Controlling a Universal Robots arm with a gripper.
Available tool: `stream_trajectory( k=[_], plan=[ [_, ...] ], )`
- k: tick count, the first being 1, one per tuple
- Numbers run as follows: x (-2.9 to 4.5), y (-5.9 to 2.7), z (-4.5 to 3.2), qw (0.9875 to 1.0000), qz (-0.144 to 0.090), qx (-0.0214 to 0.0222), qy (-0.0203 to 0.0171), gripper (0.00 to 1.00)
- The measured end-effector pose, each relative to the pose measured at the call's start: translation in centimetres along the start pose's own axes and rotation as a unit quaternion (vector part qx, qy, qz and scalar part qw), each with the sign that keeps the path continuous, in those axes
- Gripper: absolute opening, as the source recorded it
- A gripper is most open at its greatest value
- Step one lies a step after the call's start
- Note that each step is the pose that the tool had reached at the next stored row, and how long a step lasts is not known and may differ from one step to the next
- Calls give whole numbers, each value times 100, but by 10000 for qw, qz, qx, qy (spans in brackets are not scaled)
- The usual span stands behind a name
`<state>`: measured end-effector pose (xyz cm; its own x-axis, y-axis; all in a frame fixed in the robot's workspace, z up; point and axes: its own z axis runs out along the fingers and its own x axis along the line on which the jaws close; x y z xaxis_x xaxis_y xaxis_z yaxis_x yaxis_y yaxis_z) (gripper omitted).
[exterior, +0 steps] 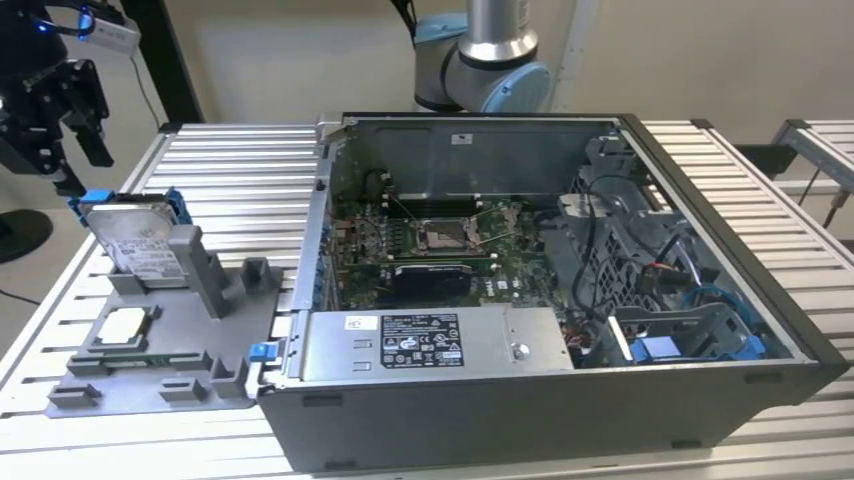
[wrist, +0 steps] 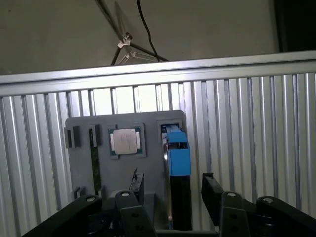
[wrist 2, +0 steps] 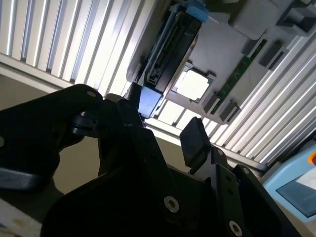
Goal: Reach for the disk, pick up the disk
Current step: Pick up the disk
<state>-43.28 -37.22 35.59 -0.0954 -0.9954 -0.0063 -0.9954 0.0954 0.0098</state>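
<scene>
The reach is in hand, I judge: the gripper [exterior: 80, 172] hangs spread and empty just above the disk [exterior: 138, 240], which stands upright below it in the grey holder [exterior: 187, 342], so the grasp calls for its fingers to straddle the blue bracket [wrist: 177, 157].

Disk [exterior: 138, 240] on edge, leaning, in slot at far end of fixture tray [exterior: 134, 380]; chip [exterior: 124, 322] flat on tray, before disk; tray on slatted table [exterior: 227, 170], at exterior view's left of computer case [exterior: 561, 400]; gripper [exterior: 83, 165] above disk, apart; arm base [exterior: 481, 60] behind case
</scene>
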Motion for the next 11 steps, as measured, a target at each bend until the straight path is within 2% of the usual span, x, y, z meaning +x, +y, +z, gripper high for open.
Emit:
stream_trajectory(
  k=[11],
  plan=[
    [1,-1,200,10000,0,0,0,100]
  ],
)
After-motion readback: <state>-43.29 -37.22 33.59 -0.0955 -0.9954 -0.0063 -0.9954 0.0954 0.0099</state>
